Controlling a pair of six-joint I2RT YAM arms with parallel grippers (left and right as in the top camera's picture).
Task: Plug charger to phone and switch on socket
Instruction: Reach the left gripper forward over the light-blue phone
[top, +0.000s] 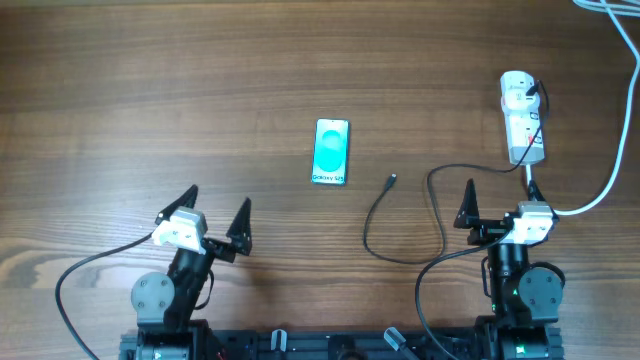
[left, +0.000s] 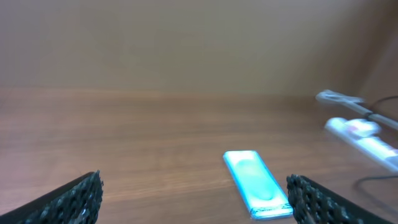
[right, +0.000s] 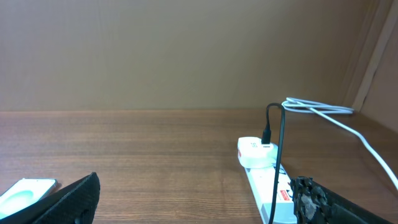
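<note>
Brown wood-grain tabletop (top: 150, 80), grain running left to right in the overhead view, where it fills nearly the whole frame. In both wrist views this surface extends back to a plain tan back wall (right: 155, 50) and meets it along a straight horizontal edge. At the far right of the right wrist view, a paler beige side panel (right: 384, 56) joins the back wall at a slanted seam.

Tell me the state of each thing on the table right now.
phone: lying flat, screen lit, nothing plugged in.
charger: tip loose on table, apart from phone.
socket: charger plugged in; switch position unclear.
left gripper: open, empty.
right gripper: open, empty.
</note>
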